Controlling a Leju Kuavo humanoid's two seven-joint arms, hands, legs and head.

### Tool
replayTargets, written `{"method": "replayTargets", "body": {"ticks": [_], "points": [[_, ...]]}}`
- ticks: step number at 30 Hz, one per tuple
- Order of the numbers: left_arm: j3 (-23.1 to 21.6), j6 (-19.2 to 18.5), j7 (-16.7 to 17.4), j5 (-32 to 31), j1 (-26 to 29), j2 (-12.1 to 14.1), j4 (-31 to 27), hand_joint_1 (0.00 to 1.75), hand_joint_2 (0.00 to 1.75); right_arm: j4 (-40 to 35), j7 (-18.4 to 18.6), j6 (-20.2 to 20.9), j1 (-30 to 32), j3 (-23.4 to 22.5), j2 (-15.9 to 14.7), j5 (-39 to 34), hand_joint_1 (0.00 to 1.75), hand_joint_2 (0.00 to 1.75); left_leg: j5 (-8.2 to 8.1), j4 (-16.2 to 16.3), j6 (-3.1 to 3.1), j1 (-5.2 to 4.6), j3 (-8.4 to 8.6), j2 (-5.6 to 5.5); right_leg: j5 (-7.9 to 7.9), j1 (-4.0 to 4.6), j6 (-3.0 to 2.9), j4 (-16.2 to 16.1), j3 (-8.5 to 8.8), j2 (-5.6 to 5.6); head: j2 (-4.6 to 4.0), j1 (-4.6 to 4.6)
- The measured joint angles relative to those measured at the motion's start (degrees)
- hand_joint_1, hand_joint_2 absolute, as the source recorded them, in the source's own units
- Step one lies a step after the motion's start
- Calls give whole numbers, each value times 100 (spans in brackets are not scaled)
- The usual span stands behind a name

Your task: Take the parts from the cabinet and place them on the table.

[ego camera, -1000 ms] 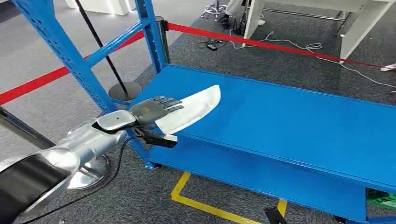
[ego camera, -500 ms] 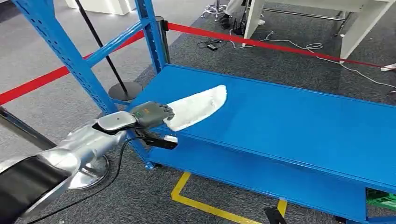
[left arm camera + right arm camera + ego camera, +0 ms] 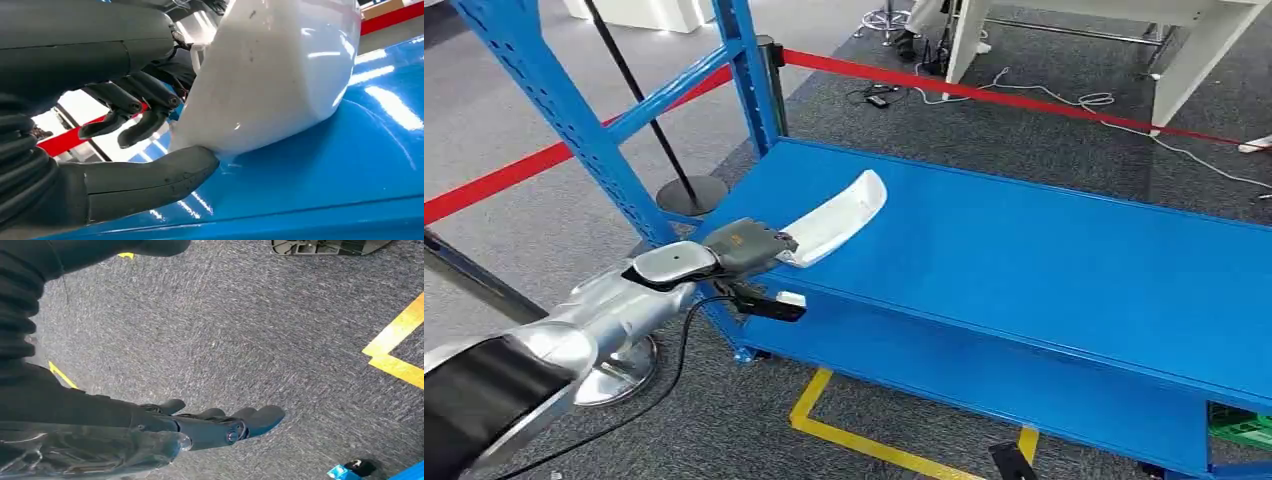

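Left hand (image 3: 744, 243) — gripping my white curved part (image 3: 834, 215) by its near end.
Part angles toward 2 o'clock over the blue shelf (image 3: 1044, 270); right hand (image 3: 220, 425) — fingers extended, holding nothing, above carpet.

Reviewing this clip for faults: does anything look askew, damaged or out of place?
Nothing looks damaged. The white part is tilted, its far end raised off the blue shelf, because the left hand grips its near end.
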Motion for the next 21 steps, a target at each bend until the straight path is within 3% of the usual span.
{"method": "replayTargets", "body": {"ticks": [12, 15, 21], "points": [[118, -59, -7, 137, 68, 0, 0, 175, 175, 0, -20, -11, -1, -11, -2, -13, 0, 175, 0, 0, 0, 0, 0, 0, 0, 0, 0, 0, 0, 0, 0, 0], [149, -76, 0, 140, 69, 4, 0, 162, 175, 0, -24, -11, -1, -15, -2, -13, 0, 175, 0, 0, 0, 0, 0, 0, 0, 0, 0, 0, 0, 0, 0, -2], [227, 19, 125, 153, 74, 17, 0, 162, 175, 0, -42, -11, 0, -22, -2, -13, 0, 175, 0, 0, 0, 0, 0, 0, 0, 0, 0, 0, 1, 0, 0, -2]]}}
